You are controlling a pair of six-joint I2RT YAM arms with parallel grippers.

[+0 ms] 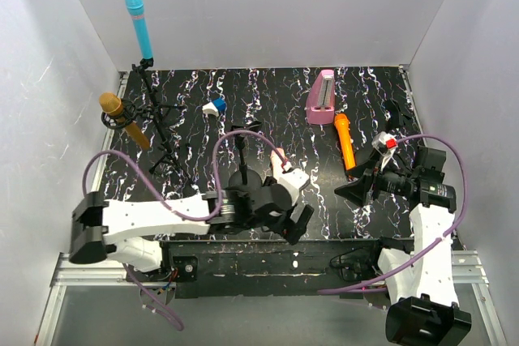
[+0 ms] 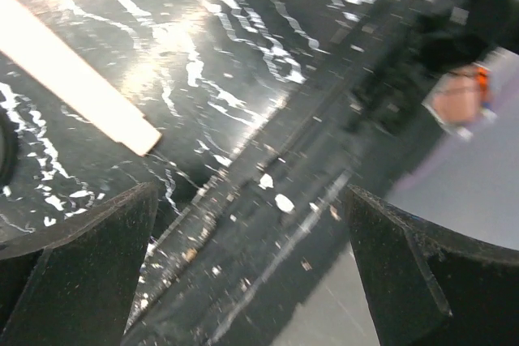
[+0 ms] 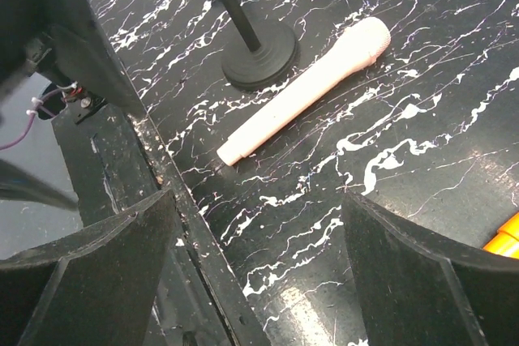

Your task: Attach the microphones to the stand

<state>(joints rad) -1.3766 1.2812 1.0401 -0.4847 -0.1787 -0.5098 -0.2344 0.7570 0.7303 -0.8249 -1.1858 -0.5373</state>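
both my pincers are empty, jaws spread wide: left pincer (image 2: 250, 200) hangs well above the near strip of the table (image 2: 243, 30), right pincer (image 3: 258, 200) faces the same strip from the other side

blue mic (image 1: 138, 18) and gold mic (image 1: 120, 117) already sit up on the tripod stand (image 1: 158, 119) at far left. pink-cream mic (image 3: 304, 96) lies flat on the table, tail close to the near edge, head pointing away from it, just beside the foot of the small round-base stand (image 3: 259, 58); can't tell if it touches the foot. orange mic (image 1: 345, 139) lies flat too, further right, near my right pincer

risks as i judge them:
- both pincers face the pink-cream mic and sit close together, so if both go in, fingers or wrists may clash
- the mic is a smooth round stick, so a finger landing off-centre would likely roll it, and with the tail so near the table edge it could skid off
- a grab at the tail alone would leave the head sagging, which makes the clip (image 1: 246, 127) hard to hit
- the small stand looks light, so a nudge on its foot or pole may topple it
- pushing a mic into the clip one-handed could shove the whole stand over, so the other pincer should brace it
- the right pincer could sweep the orange mic aside and send it rolling
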